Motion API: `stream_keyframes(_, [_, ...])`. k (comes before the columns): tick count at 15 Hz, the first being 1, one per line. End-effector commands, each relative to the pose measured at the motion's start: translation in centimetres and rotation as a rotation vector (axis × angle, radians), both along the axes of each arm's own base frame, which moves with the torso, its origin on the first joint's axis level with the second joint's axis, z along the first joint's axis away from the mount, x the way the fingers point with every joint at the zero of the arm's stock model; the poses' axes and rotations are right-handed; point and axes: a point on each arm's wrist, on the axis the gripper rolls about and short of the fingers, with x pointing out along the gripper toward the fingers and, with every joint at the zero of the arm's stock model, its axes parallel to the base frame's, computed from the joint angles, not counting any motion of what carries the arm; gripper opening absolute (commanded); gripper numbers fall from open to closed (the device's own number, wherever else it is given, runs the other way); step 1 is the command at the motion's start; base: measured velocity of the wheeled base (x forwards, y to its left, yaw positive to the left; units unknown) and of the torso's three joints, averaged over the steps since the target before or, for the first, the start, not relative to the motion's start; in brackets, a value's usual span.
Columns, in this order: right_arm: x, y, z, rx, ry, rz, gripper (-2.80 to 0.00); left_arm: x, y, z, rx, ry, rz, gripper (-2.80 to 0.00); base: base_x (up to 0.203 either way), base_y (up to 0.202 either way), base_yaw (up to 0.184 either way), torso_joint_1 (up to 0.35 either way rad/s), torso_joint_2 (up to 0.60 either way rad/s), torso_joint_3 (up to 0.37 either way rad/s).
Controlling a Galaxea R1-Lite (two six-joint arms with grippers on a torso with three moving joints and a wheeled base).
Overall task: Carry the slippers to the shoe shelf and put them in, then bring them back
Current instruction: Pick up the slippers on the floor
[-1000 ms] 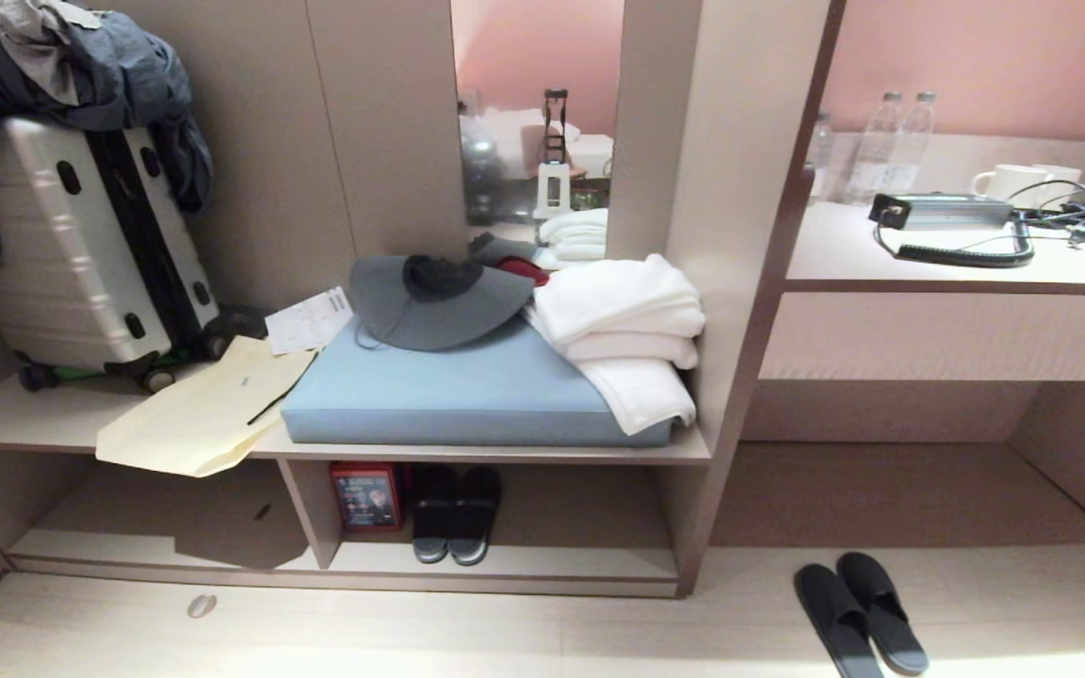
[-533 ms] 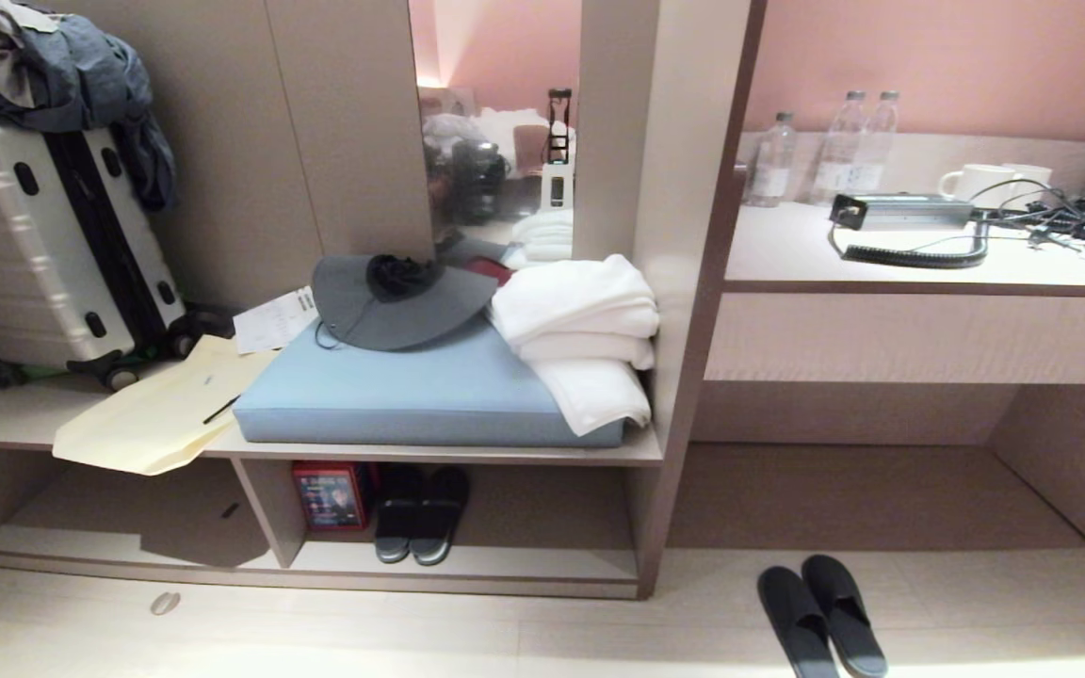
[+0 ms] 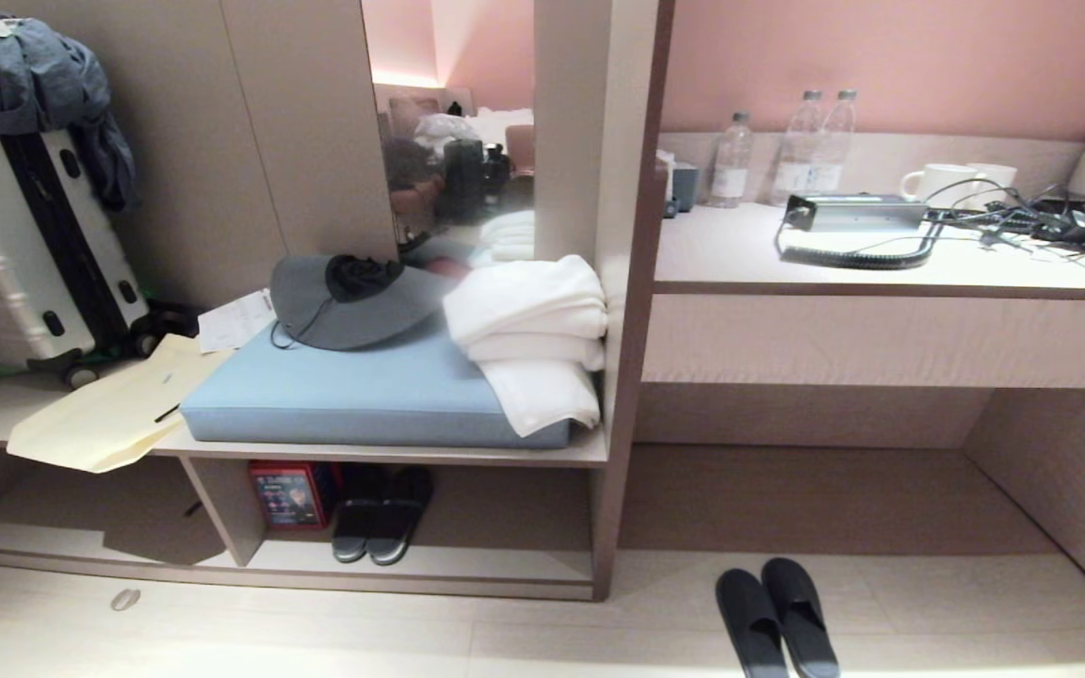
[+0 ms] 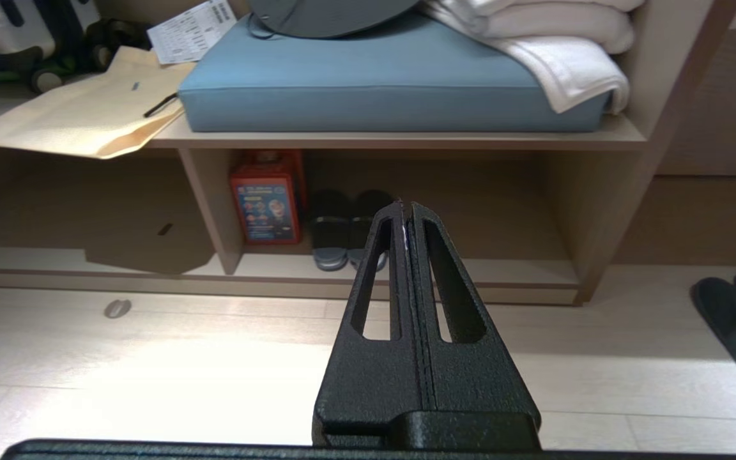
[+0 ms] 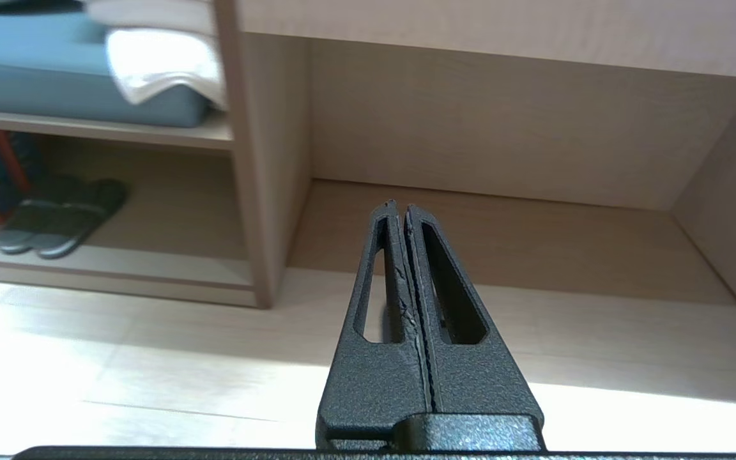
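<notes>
Long desk (image 3: 891, 273) along the right, pink wall behind; open recess beneath it. Bench board to the left carrying a blue cushion (image 3: 354, 395), with a pale suitcase (image 3: 15, 254) leaning at the far left under a heap of dark clothes (image 3: 24, 66).

Shoe shelf (image 3: 269, 556) below the bench: low, wide, pale base board, upright divider (image 3: 218, 508) splitting it into two bays. Left bay shadowed. Right bay holding a red box (image 3: 283, 494) against the divider and, just beside it, a dark pair with pale sole rims (image 3: 378, 518), toes outward.

On the cushion: folded white towels (image 3: 528, 330) against the right upright, one edge hanging over the cushion's front; grey brimmed hat (image 3: 349, 297) next to them. Cream bag (image 3: 109, 414) overhanging the bench edge at the left; printed slip (image 3: 236, 320) behind it.

On the desk: three water bottles (image 3: 801, 146), two white mugs (image 3: 952, 179), a grey box (image 3: 858, 212) with coiled cord, a tangle of black cables (image 3: 1056, 226).

Slippers (image 3: 778, 621): plain dark pair, side by side and touching, on the pale floor in front of the desk recess, just right of the shelf's end upright, outside the shelf. Partly cut by the lower edge of the head view; also seen at the edge of the left wrist view.

Left gripper (image 4: 406, 206): fingers pressed together, nothing between them, held over bare floor and aimed at the right bay.

Right gripper (image 5: 400, 206): fingers pressed together, nothing between them, aimed at the recess under the desk.

Small grey oval mark (image 3: 125, 599) on the floor before the left bay.
</notes>
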Motion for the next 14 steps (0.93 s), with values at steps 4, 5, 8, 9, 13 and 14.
stream_keyframes(4, [-0.01,0.00,0.00,-0.001,-0.002,0.001,-2.80,0.01,0.00,0.00,-0.001,0.001,0.000,-2.80,0.000,-0.195,0.002,0.002,0.00,0.001])
stream_keyframes(5, [-0.01,0.00,0.00,-0.001,-0.002,0.000,-2.80,0.01,0.00,0.00,-0.001,0.001,0.000,-2.80,0.000,-0.196,0.000,0.003,0.00,0.000])
stream_keyframes(8, [-0.01,0.00,0.00,-0.001,-0.002,0.000,-2.80,0.01,0.00,0.00,-0.001,0.001,0.000,-2.80,0.000,-0.198,0.003,0.000,0.00,0.002])
stream_keyframes(9, [-0.01,0.00,0.00,-0.001,-0.001,0.001,-2.80,0.01,0.00,0.00,-0.001,0.001,0.000,-2.80,0.000,-0.197,0.001,0.007,0.01,-0.002])
stream_keyframes(13, [0.00,0.00,0.00,-0.001,0.000,0.003,-2.80,0.01,0.00,0.00,-0.001,0.001,0.000,-2.80,0.000,-0.189,0.003,0.003,0.00,0.001])
stream_keyframes(14, [-0.01,0.00,0.00,-0.001,-0.002,0.000,-2.80,0.01,0.00,0.00,0.000,0.001,0.000,-2.80,0.000,-0.121,0.001,-0.001,0.00,0.003])
